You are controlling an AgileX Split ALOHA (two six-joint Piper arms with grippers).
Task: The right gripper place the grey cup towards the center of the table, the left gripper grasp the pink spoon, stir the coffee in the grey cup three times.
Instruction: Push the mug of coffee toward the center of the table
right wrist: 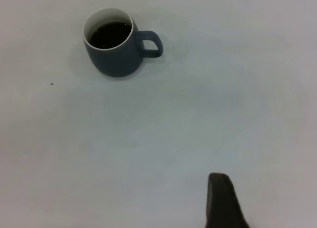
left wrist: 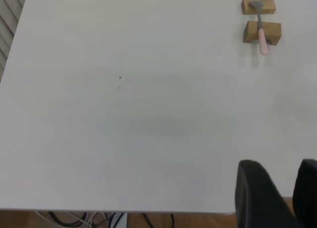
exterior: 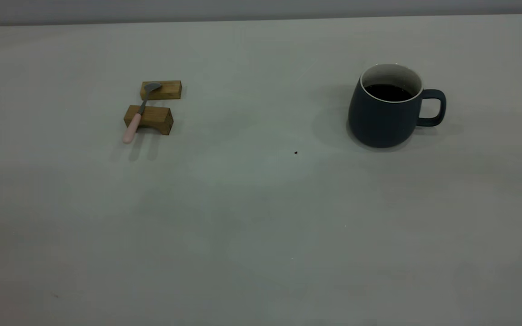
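Note:
The grey cup [exterior: 383,117] stands upright on the right side of the table [exterior: 261,217], its handle pointing right, with dark coffee [exterior: 388,93] inside. The pink spoon [exterior: 139,111] lies across two wooden blocks at the left, pink handle toward the front. Neither gripper shows in the exterior view. In the left wrist view my left gripper [left wrist: 281,163] is open and empty at the table's edge, far from the spoon [left wrist: 261,32]. My right gripper [right wrist: 277,193] shows one finger [right wrist: 221,198] with bare table beside it, well away from the cup [right wrist: 114,57].
The two brown wooden blocks [exterior: 170,89] [exterior: 157,120] bear the spoon. A tiny dark speck [exterior: 296,152] lies near the table's middle. Cables hang below the table edge [left wrist: 99,219] in the left wrist view. A wide stretch of table separates spoon and cup.

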